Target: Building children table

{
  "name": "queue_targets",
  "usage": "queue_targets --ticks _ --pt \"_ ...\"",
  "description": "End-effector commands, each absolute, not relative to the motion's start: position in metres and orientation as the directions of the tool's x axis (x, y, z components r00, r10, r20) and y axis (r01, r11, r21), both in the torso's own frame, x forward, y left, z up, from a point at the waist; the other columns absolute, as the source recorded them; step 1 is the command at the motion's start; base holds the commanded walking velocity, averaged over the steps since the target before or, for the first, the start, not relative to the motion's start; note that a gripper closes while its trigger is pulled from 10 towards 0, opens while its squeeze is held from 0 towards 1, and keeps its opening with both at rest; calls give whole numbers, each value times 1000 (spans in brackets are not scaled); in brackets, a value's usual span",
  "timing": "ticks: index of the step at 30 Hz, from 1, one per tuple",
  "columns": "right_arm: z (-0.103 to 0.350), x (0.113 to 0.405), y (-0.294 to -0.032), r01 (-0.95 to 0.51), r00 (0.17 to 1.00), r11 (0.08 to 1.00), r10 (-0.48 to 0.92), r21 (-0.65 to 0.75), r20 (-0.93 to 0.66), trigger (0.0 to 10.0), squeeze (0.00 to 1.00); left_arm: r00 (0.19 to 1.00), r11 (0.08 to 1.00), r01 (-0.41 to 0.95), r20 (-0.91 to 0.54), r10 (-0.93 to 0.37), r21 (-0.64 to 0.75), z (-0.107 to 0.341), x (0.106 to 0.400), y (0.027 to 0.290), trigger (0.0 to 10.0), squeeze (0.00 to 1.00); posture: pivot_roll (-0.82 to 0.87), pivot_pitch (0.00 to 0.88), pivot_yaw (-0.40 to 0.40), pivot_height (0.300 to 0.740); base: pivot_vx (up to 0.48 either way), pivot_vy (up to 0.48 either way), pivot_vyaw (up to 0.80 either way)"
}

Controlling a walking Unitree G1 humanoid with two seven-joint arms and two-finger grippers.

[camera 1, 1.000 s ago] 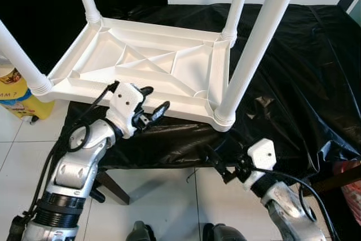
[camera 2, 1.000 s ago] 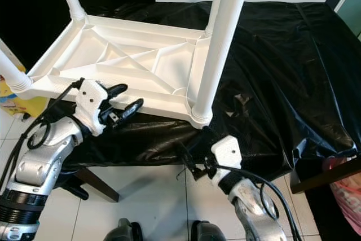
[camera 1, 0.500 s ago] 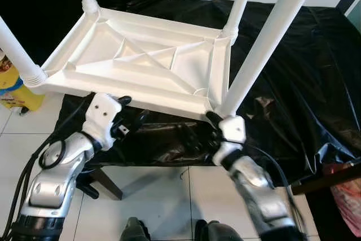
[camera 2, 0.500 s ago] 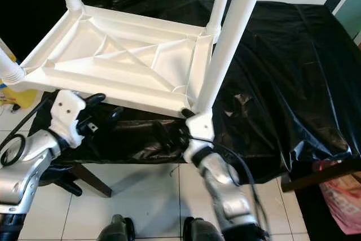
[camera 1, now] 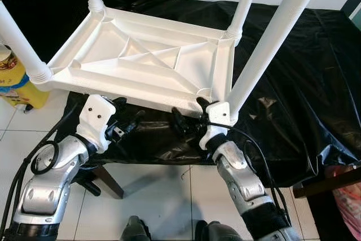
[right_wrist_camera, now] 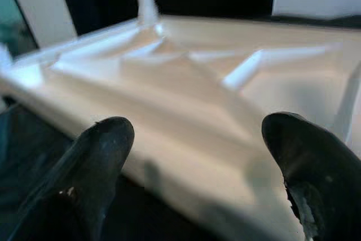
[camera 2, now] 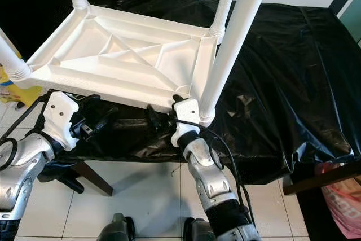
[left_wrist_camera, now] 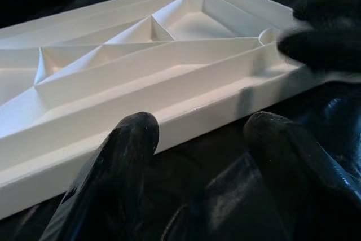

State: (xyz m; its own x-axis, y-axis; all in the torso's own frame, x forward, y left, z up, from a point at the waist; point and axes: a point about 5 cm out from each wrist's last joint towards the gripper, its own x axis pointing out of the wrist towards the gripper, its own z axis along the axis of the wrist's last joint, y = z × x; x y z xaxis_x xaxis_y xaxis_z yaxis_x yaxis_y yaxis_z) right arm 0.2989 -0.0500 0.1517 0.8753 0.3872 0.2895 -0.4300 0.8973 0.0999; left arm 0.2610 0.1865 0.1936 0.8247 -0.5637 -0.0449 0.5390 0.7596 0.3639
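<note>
Black plastic sheeting is covering the table pretty much edge to edge, all wrinkly and catching the light, with white floor tiles showing below. The white children table is lying upside down on that sheeting, ribbed underside facing up and its four legs sticking straight up past the edge of view. Its near edge is sitting right along the front of the table.

The left tool is hovering just below the near rim of the children table, toward the left half of that edge. Its two black fingers are spread apart, and in the left wrist view the rim is running across just beyond the fingertips, not pinched between them.

The right tool is reaching in at the near right corner, right by the base of the closest leg. Its fingers are spread wide too, with the white underside sitting between and beyond them in the right wrist view, which is pretty blurry. Can't tell if either fingertip is actually touching plastic.

Off to the left, a yellow and blue container is sitting on the floor.
</note>
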Motion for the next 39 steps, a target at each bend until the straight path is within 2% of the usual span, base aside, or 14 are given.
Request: queue_targets --ticks 1,3,5,12,15,25,26,29,32,35,36,39 --pt "145 297 -49 -390 898 909 341 146 278 10000 0 837 771 523 -48 -545 363 192 261 185 10000 0 158 167 -66 740 0 0 0" --pt "146 299 -52 -368 905 917 316 153 285 10000 0 832 768 531 -48 -553 358 191 262 182 10000 0 150 167 -60 740 0 0 0" --pt "149 306 -67 -287 926 946 233 152 296 10000 0 810 754 562 -41 -585 339 190 265 171 10000 0 127 165 -47 740 0 0 0" --pt "151 310 -76 -240 934 959 187 148 303 10000 0 800 747 576 -42 -599 331 188 266 167 10000 0 111 162 -43 740 0 0 0" --pt "155 319 -112 -102 944 987 56 125 326 10000 0 768 725 619 -36 -640 303 183 272 151 10000 0 39 145 -38 740 0 0 0" --pt "156 325 -163 48 939 998 -57 35 339 10000 0 720 695 678 -25 -694 238 174 275 128 10000 0 -21 136 2 740 0 0 0" --pt "157 325 -181 100 934 995 -102 23 341 10000 0 702 680 698 -29 -711 224 172 275 123 10000 0 -33 134 19 740 0 0 0" --pt "156 325 -188 125 932 992 -124 20 341 10000 0 695 673 706 -31 -719 221 171 275 122 10000 0 -42 133 33 740 0 0 0" --pt "156 323 -224 232 915 973 -214 -12 342 10000 0 651 633 748 -36 -758 199 167 273 111 10000 0 -59 132 59 740 0 0 0" --pt "156 321 -233 256 910 966 -234 -21 341 10000 0 637 621 761 -35 -770 190 166 272 106 10000 0 -62 135 67 740 0 0 0" --pt "156 318 -246 290 903 957 -263 -31 341 10000 0 608 594 785 -37 -793 174 164 268 97 10000 0 -65 137 73 740 0 0 0" --pt "156 317 -249 298 901 954 -269 -33 341 10000 0 598 585 793 -38 -801 169 163 267 93 10000 0 -65 137 73 740 0 0 0"
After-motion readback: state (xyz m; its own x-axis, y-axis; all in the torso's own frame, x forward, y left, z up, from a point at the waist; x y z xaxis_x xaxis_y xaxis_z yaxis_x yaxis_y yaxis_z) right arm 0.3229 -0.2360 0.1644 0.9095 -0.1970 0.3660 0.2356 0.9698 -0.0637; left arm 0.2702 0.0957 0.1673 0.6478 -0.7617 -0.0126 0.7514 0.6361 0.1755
